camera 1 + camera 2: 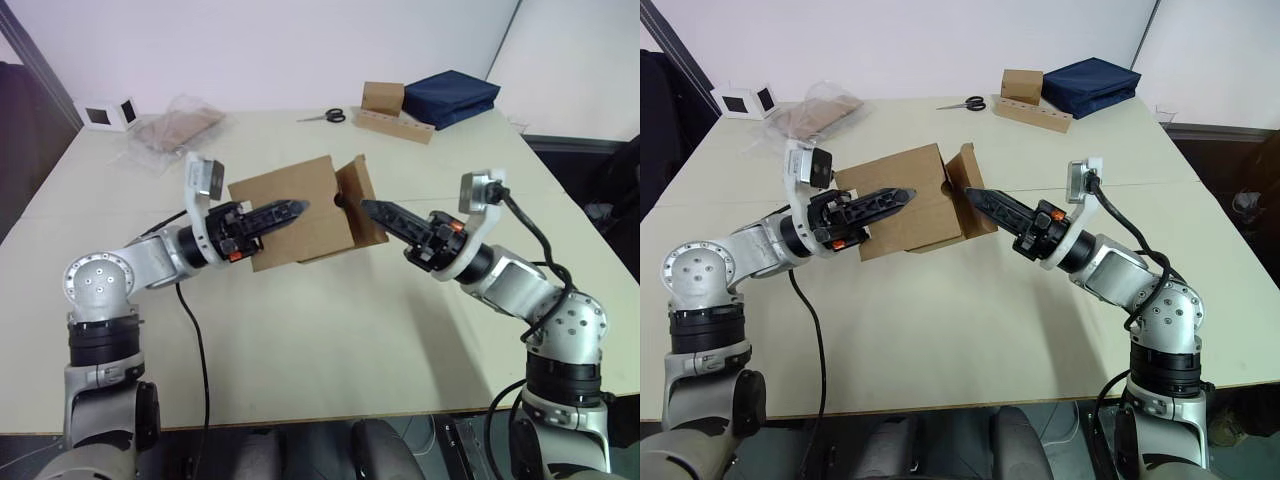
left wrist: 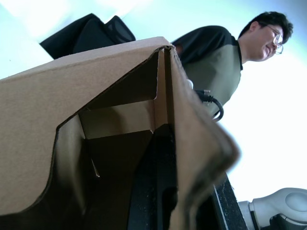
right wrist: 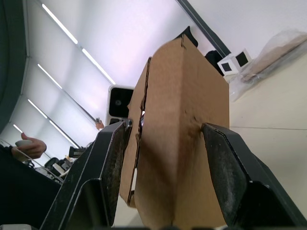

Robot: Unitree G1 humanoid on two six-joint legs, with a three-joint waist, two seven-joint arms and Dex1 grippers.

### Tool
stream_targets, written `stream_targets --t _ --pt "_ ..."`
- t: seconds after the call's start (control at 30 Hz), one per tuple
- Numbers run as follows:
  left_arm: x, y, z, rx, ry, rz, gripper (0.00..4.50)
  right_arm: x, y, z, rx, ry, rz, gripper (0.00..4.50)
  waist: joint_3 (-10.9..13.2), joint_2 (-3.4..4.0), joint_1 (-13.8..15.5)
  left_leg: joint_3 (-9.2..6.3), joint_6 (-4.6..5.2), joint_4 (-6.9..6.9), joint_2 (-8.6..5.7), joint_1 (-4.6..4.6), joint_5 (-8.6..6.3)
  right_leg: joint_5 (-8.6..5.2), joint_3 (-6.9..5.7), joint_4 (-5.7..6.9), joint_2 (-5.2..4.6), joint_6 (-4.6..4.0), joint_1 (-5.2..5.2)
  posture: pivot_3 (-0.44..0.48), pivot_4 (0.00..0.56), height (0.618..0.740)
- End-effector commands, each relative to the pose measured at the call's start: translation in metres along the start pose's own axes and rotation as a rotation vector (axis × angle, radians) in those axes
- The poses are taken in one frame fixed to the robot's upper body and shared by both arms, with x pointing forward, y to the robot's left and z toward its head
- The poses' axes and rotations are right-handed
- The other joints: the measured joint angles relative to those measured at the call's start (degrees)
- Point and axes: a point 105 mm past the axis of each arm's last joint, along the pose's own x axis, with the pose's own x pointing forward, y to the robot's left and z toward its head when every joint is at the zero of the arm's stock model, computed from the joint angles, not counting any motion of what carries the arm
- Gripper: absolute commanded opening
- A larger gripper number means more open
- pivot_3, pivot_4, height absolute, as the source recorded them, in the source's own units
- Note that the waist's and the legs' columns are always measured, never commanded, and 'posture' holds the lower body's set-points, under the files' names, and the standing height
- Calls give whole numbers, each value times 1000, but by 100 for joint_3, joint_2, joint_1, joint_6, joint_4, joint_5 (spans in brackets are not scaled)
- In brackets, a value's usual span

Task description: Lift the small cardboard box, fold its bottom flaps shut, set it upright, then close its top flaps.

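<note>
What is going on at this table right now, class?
A two-armed humanoid robot is holding the small cardboard box up off the table. The left gripper grips one wall, with a finger reaching inside the box. The right gripper is at the opened flap on the box's other end, its fingers spread to either side of the cardboard. The flaps are not yet folded shut. Scissors and a clear bag lie further back.
</note>
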Motion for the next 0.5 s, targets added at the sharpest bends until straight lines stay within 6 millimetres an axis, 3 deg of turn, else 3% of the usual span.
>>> stream_targets --t 0.03,0.17,0.5 --pt "1 -9 6 50 -11 -29 0 1 9 11 -27 -33 39 1501 0 0 0 0 0 0 0 0 0 0 0 0 0 0 0 0 150 740" --pt "1 -9 6 52 -13 -28 0 2 8 11 -32 -29 35 87 0 0 0 0 0 0 0 0 0 0 0 0 0 0 0 0 150 740" --pt "3 -10 6 59 -18 -28 0 6 5 10 -92 -17 1 87 0 0 0 0 0 0 0 0 0 0 0 0 0 0 0 0 150 740"
